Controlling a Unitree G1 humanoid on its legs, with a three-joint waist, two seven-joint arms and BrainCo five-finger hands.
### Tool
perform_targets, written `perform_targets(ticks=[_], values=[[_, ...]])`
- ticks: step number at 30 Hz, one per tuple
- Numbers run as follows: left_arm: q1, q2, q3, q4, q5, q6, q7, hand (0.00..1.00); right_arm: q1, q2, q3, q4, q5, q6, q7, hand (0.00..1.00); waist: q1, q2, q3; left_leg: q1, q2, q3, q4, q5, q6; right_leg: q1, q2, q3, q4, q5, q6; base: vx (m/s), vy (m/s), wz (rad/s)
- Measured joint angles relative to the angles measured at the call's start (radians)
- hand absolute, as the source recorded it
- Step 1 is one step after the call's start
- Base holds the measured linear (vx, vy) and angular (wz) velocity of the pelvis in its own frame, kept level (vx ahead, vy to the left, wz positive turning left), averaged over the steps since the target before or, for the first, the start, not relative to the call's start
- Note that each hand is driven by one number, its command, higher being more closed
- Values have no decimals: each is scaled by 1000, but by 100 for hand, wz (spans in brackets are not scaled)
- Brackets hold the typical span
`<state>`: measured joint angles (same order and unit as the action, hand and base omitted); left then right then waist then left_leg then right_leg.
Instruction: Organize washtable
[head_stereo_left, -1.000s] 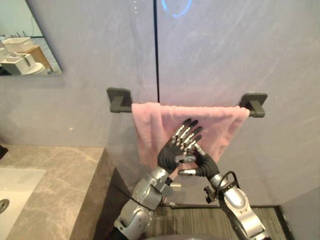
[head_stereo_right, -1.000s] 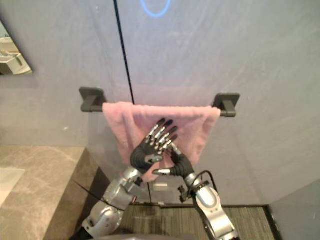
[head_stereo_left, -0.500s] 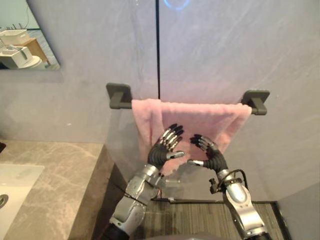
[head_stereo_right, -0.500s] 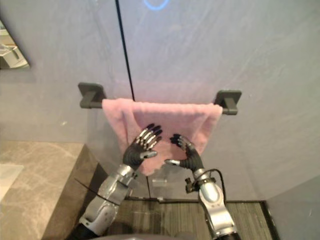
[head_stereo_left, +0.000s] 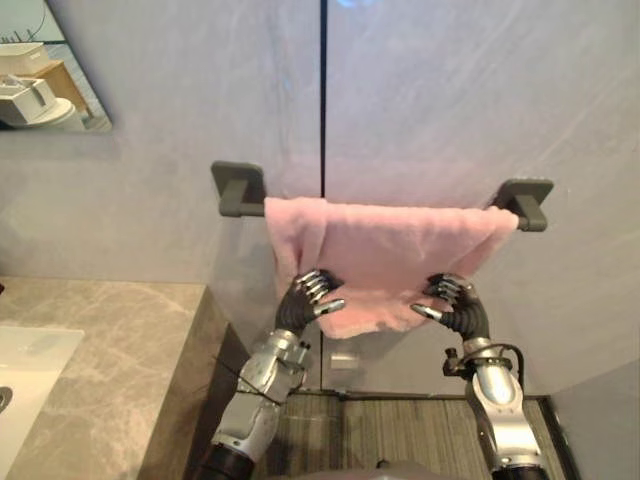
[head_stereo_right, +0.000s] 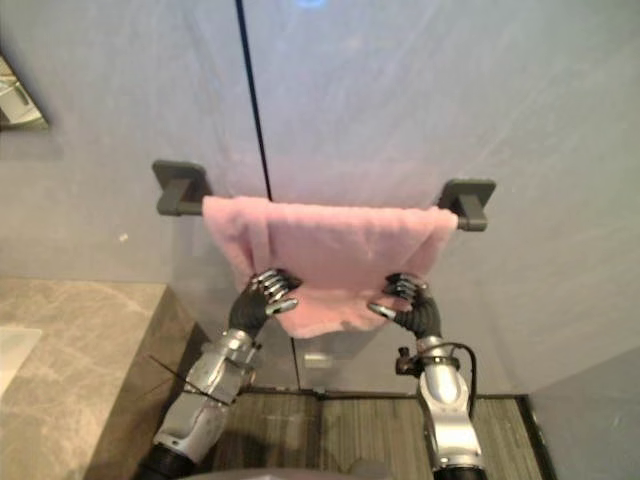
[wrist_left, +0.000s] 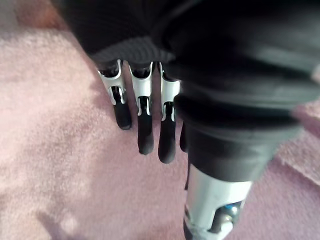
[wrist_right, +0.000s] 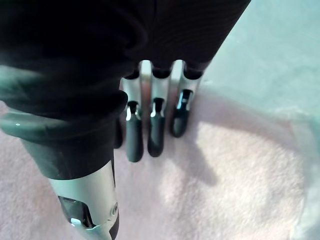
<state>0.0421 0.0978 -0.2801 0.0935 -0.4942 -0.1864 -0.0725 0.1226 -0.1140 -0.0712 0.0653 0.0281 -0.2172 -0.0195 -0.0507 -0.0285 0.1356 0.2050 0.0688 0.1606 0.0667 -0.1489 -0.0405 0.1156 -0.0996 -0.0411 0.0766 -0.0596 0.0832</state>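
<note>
I see the pink towel (head_stereo_left: 385, 255) draped over the dark towel bar (head_stereo_left: 238, 190) on the grey wall (head_stereo_left: 450, 90). It is spread from just beside the bar's left mount across to the right bracket (head_stereo_left: 528, 200). Its left part hangs in a doubled fold and reaches lower than the right, so the bottom hem slants upward toward the right.

My left hand (head_stereo_left: 303, 303) is at the towel's lower left corner, open against the cloth. Its fingers are spread open against the front of the fabric and the thumb points inward along the hem. The right hand (head_stereo_left: 455, 305) mirrors it at the lower right edge: open against the towel, thumb pointing back toward the left hand. The two hands are well apart, with the middle of the towel hanging loose between them.

In the left wrist view the fingers (wrist_left: 145, 135) are extended in front of the pink pile, not gripping it. The right wrist view shows the same with its fingers (wrist_right: 152, 132) — the towel's edge and bare wall lie just past them. No cloth is held between thumb and fingers on either side.

Off to the left and lower is the marbled stone table (head_stereo_left: 110, 350), with a white sink (head_stereo_left: 25, 365) at the view's edge. A corner of a mirror (head_stereo_left: 45, 65) is on the wall above it. Dark striped floor (head_stereo_left: 400, 430) lies below the towel — well under its hem.
</note>
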Motion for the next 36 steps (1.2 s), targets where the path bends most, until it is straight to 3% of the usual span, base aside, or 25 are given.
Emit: perform_targets(ticks=[7,18,21,25,29,36], values=[[78,-15,99,4,9,0,12,0,50,32,-97,0,0,0,-29,0,-4,0,0,-1,0,-5,-33,21,-3,-16,3,-4,3,3,-1,-38,-23,1],[330,-40,131,-51,35,3,-41,0,270,98,-65,-31,-10,0,25,0,17,-13,2,-9,12,18,-10,-2,-6,-15,-6,-8,6,2,1,-2,0,-1],[364,-44,135,-34,79,4,-57,0,337,102,-41,-24,-62,1,37,0,36,-19,-1,-21,19,26,25,-27,-7,-15,-6,-9,14,-3,6,-43,-6,-5],[348,-48,150,129,232,4,-44,0,342,101,-15,174,-84,12,46,0,39,-24,-21,-19,19,28,45,-38,-7,-17,-10,-12,44,-22,9,-11,-3,2],[320,-49,167,335,358,8,2,0,323,99,23,350,-100,34,46,0,39,-10,-42,-18,19,32,45,-37,-7,-18,-10,-11,44,-22,9,0,0,0],[289,-68,207,530,420,16,59,0,289,101,8,512,-100,70,43,0,39,10,-65,-14,19,34,39,-31,-14,-20,-10,-10,48,-22,9,-29,-10,0]])
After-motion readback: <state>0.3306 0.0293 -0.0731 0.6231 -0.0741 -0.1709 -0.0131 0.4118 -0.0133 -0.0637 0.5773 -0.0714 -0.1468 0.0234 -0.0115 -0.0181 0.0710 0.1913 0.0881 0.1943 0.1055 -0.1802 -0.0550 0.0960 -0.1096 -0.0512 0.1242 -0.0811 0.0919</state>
